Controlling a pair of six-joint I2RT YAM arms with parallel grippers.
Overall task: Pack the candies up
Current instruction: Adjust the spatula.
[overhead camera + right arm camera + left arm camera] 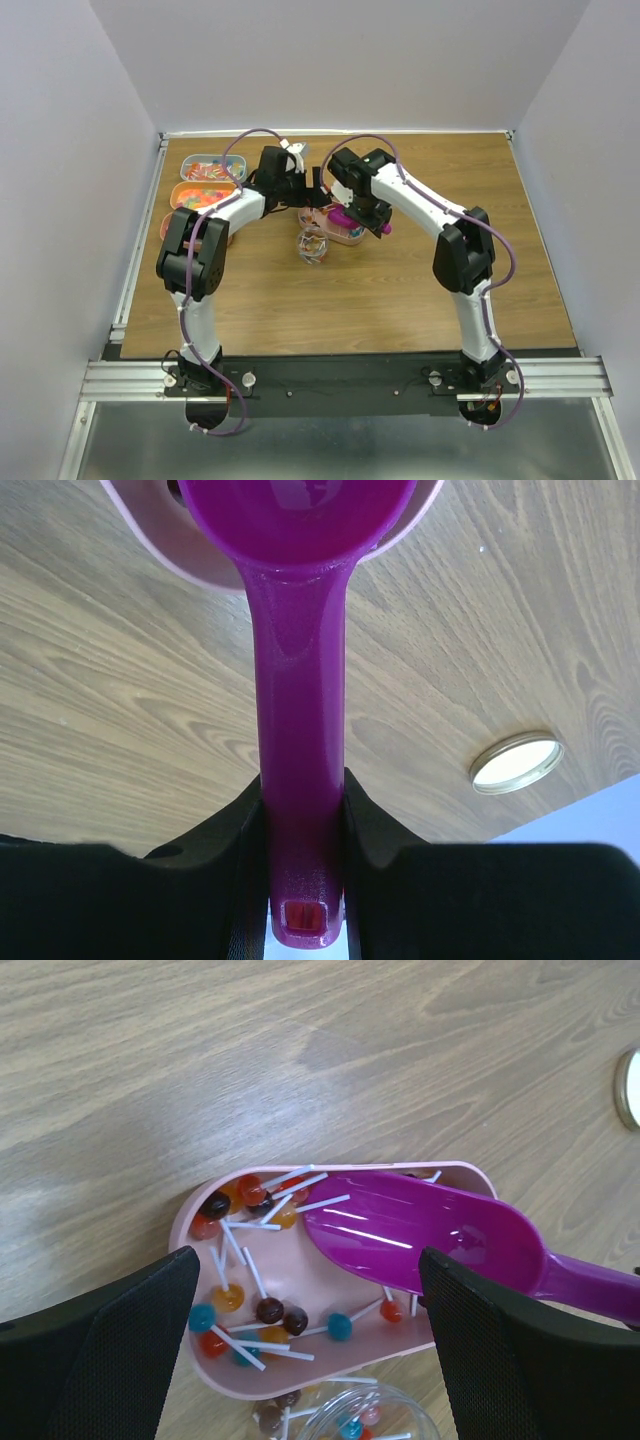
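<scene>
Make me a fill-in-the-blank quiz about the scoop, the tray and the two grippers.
The right gripper holds the magenta scoop by its ____.
The scoop's bowl lies in the ____ tray.
The candies there have ____ sticks.
The jaws of the left gripper are ____.
Missing: handle; pink; white; open.

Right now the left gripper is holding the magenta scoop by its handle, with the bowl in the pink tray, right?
No: the right gripper holds the magenta scoop, as the right wrist view shows, closed on its handle. The bowl is in the pink tray; the left gripper hangs open above it.
</scene>
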